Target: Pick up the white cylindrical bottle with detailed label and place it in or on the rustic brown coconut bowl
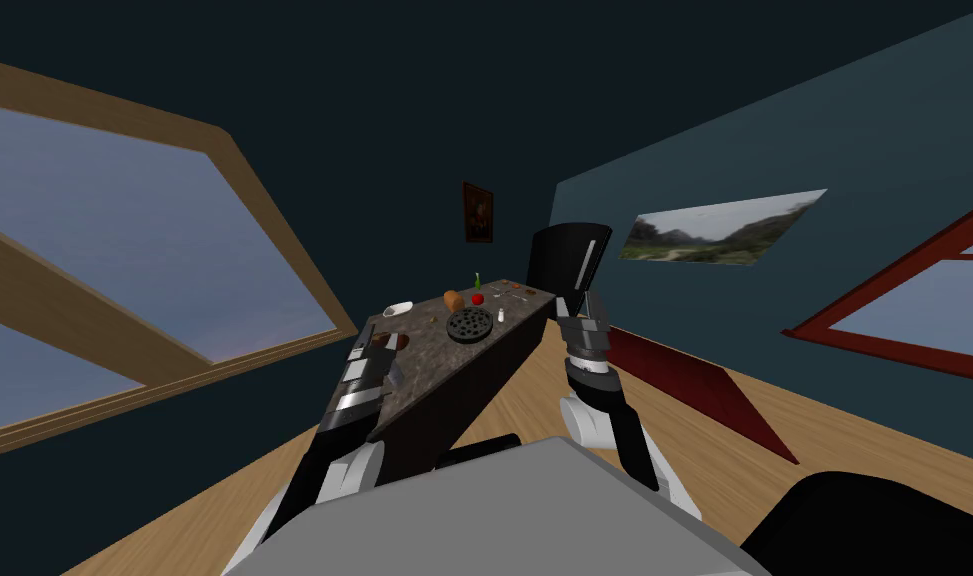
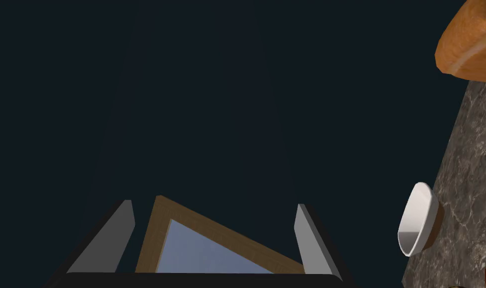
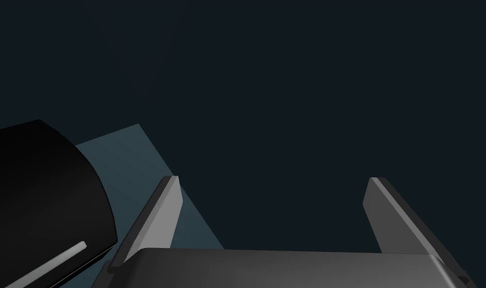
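Note:
The small white bottle [image 1: 501, 316] stands on the dark marbled table [image 1: 429, 365], just right of a dark round dish [image 1: 469, 325]. A bowl, white inside and brown outside [image 1: 398, 309] [image 2: 419, 220], sits near the table's left edge. My left gripper [image 1: 367, 346] [image 2: 214, 235] hovers open and empty at the table's near left corner, short of that bowl, beside a small brown round thing [image 1: 395, 342]. My right gripper [image 1: 584, 303] [image 3: 274, 215] is raised off the table's right side, open and empty.
An orange loaf [image 1: 454, 300] [image 2: 469, 42], a red apple [image 1: 477, 298], a green bottle [image 1: 477, 281] and several small items [image 1: 514, 292] lie further along the table. A black refrigerator [image 1: 569, 255] [image 3: 42, 200] stands by the far right corner. Wooden floor [image 1: 734, 450] lies to the right.

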